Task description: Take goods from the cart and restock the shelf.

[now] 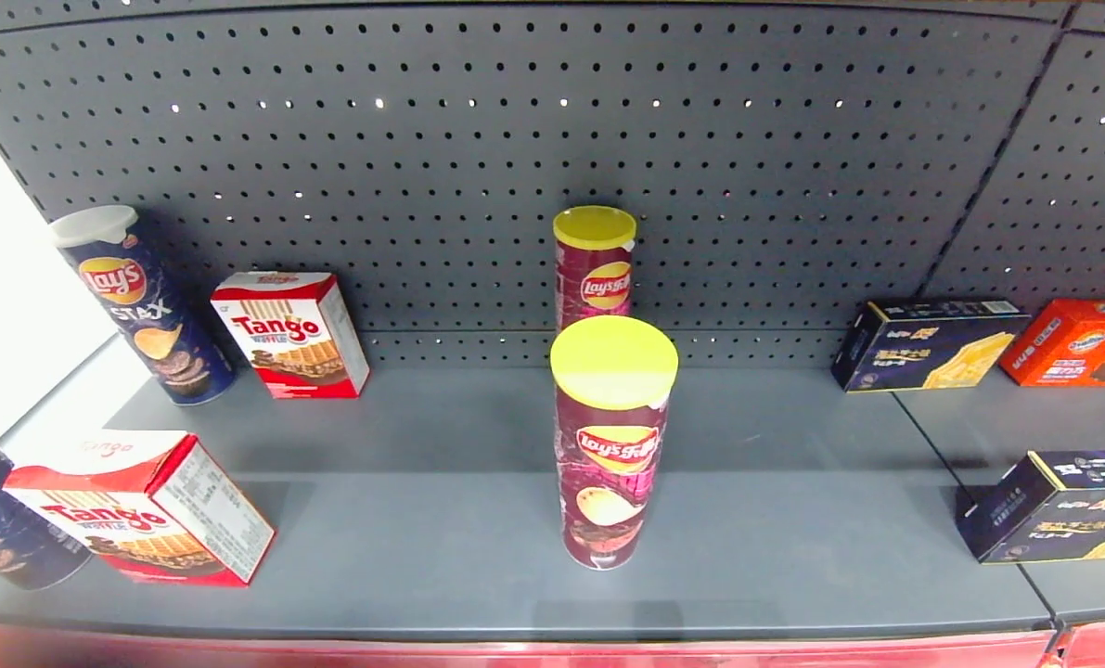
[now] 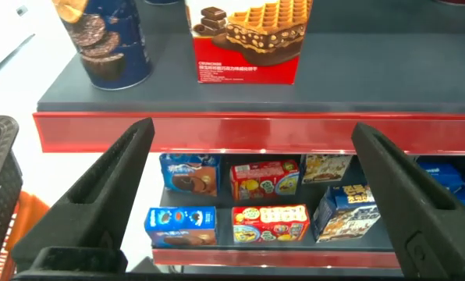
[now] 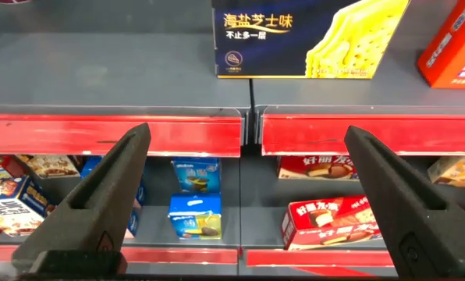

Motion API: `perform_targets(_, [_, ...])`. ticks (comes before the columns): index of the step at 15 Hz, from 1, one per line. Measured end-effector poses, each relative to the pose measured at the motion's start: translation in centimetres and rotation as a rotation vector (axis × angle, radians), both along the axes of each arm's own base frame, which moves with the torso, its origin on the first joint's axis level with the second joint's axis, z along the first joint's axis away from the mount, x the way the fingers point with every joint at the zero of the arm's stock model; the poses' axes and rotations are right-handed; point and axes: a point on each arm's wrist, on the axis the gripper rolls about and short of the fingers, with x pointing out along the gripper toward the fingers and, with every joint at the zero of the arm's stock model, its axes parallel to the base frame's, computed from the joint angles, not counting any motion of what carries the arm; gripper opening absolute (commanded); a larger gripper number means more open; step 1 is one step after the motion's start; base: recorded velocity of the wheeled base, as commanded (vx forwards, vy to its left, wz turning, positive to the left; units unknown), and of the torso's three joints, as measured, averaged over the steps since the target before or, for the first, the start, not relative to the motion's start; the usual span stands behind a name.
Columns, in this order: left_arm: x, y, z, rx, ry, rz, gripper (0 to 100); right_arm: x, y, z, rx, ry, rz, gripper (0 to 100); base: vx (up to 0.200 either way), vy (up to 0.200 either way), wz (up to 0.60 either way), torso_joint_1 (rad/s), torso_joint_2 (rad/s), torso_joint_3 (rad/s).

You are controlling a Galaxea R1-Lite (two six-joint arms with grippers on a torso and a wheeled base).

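Grey shelf board (image 1: 793, 520), goods standing on it; both grippers wide apart and empty.

Maroon chip can with yellow lid (image 1: 610, 445) upright mid-board, towards the front edge; second maroon chip can (image 1: 594, 269) upright directly behind it, against the pegboard back wall (image 1: 515, 111). Robot's left: blue chip can (image 1: 148, 306) and red wafer box (image 1: 292, 334) side by side at the rear, another red wafer box (image 1: 144, 510) at the front. Robot's right: navy cracker box (image 1: 928, 345) and orange box (image 1: 1081, 341) at the rear, second navy cracker box (image 1: 1053, 506) nearer the front. Left gripper (image 2: 253, 133) and right gripper (image 3: 248, 131) sit level with the red shelf lip (image 2: 295, 133), fingers spread, nothing between them.
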Motion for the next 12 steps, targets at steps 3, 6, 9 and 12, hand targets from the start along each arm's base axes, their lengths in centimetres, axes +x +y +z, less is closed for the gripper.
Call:
perform_targets(3, [0.0, 0.0, 0.0, 0.0, 0.0, -0.002, 100, 0.0, 0.0, 0.0, 0.0, 0.0, -0.001, 100, 0.0, 0.0, 0.0, 0.0, 0.0, 0.0])
perform_targets(6, [0.0, 0.0, 0.0, 0.0, 0.0, -0.001, 100, 0.0, 0.0, 0.0, 0.0, 0.0, 0.0, 100, 0.0, 0.0, 0.0, 0.0, 0.0, 0.0])
perform_targets(9, [0.0, 0.0, 0.0, 0.0, 0.0, -0.001, 100, 0.0, 0.0, 0.0, 0.0, 0.0, 0.0, 100, 0.0, 0.0, 0.0, 0.0, 0.0, 0.0])
perform_targets(12, [0.0, 0.0, 0.0, -0.001, 0.0, -0.001, 100, 0.0, 0.0, 0.0, 0.001, 0.0, 0.0, 100, 0.0, 0.0, 0.0, 0.0, 0.0, 0.0])
